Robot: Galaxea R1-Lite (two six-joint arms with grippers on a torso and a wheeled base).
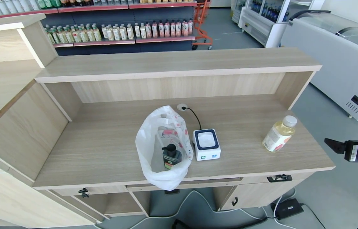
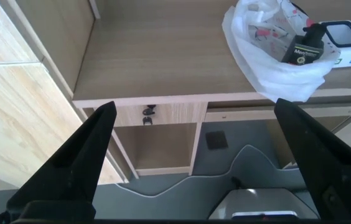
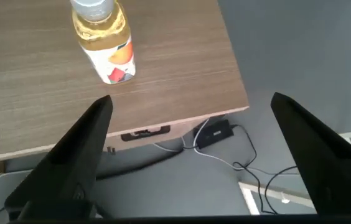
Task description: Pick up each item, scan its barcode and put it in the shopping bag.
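**Both grippers off the counter, yellow bottle at its right end**

The head view takes in the whole wooden counter (image 1: 102, 140): the white shopping bag (image 1: 163, 146) at the middle front, its mouth open upward and its belly bulging over the front edge; the white scanner (image 1: 206, 143) just beside it, window facing up; the yellow bottle (image 1: 280, 133) well apart, near the right front corner. The left wrist view adds a closer look into the bag, where a dark bottle (image 2: 306, 46) with a black cap sits; whether it stands or leans, I cannot tell. The right wrist view looks down on the yellow bottle's white cap.

The right gripper (image 3: 191, 99) hangs beyond the counter's right end, pointed in toward it, jaws spread wide and grasping nothing; the bottle lies ahead of them, untouched. The left gripper (image 2: 194, 104) hangs off the front edge, left of the bag, jaws likewise released and bare.

The yellow bottle stands upright, long axis vertical, cap up.
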